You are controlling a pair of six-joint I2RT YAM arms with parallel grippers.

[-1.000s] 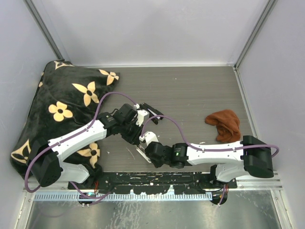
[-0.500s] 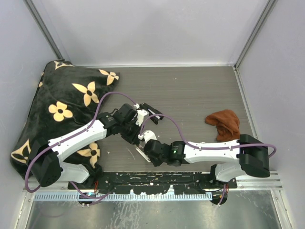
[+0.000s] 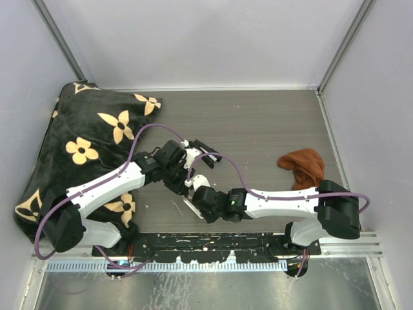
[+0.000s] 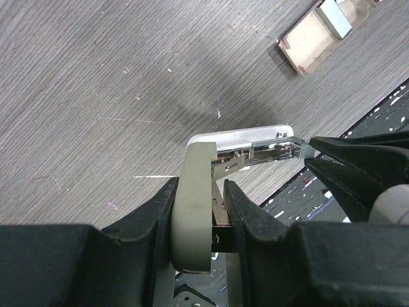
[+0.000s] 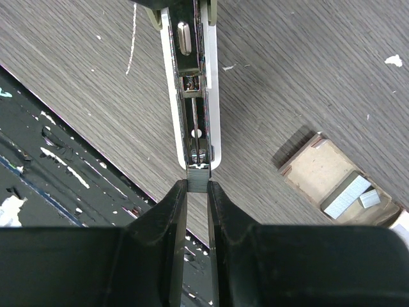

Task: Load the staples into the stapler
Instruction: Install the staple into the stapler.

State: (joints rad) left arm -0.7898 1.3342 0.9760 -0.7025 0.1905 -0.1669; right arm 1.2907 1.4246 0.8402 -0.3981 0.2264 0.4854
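The stapler (image 4: pixel 192 192) has a cream-green top and a white base, and its metal magazine (image 4: pixel 268 150) lies open. My left gripper (image 4: pixel 198 211) is shut on the cream-green body and holds it just above the table. In the right wrist view the stapler (image 5: pixel 190 83) runs straight away from my right gripper (image 5: pixel 197 192). That gripper is shut on a short grey strip of staples (image 5: pixel 197 182), whose far end meets the magazine's mouth. From above, both grippers meet near the table's front edge: the left gripper (image 3: pixel 184 174) and the right gripper (image 3: pixel 193 194).
A small open cardboard box (image 5: pixel 332 185) holding more staple strips (image 5: pixel 345 195) lies on the table beside the stapler. A black flowered cushion (image 3: pixel 84 142) fills the left side. A brown cloth (image 3: pixel 303 166) lies at the right. The black base plate (image 3: pixel 213 245) borders the near edge.
My right arm has crept a little to the left, bringing its gripper closer to the stapler's end. The left arm has held still.
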